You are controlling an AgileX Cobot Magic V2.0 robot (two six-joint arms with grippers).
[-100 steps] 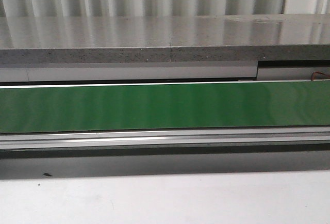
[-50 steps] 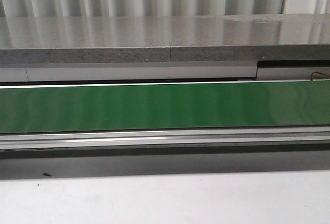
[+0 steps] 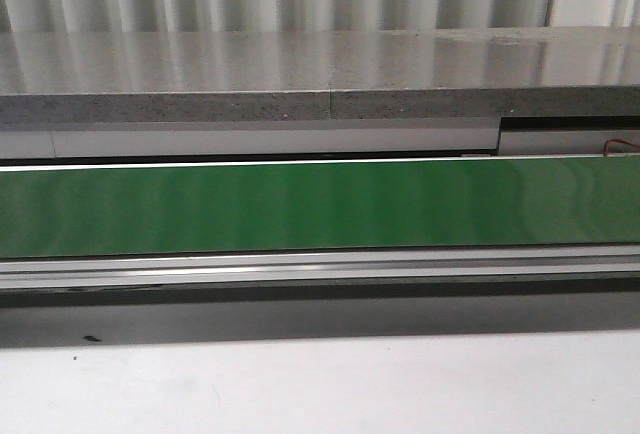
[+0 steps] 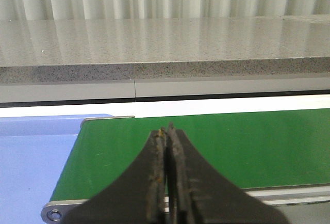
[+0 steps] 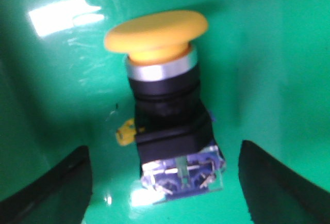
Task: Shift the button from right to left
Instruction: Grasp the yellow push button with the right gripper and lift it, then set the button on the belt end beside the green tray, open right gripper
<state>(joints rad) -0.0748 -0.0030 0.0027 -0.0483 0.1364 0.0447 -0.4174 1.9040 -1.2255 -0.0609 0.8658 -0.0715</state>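
The front view shows a green conveyor belt [image 3: 320, 204] running the full width of the scene, bounded on the near side by an aluminium rail [image 3: 320, 266] and on the far side by a grey speckled stone ledge [image 3: 250, 74]. A white tabletop [image 3: 320, 384] lies in front. No arm or object appears on the belt in this view; its surface is open from end to end.

In the left wrist view the left gripper [image 4: 168, 131] has its black fingers [image 4: 157, 182] pressed together with only a hairline between them, holding nothing. It sits above the near edge of the belt, with the belt's rounded end and a blue panel [image 4: 36, 167] toward 9 o'clock. Green surface is free toward 3 o'clock.

In the right wrist view the button [image 5: 165, 105] lies on a glossy green surface [image 5: 268, 53], its yellow mushroom cap [image 5: 156, 30] toward 12 o'clock, then silver ring, black collar and clear contact block toward 6 o'clock. The right gripper [image 5: 165, 188] is spread wide, one finger [image 5: 56, 188] on each side of the contact block, both apart from it with green showing between.
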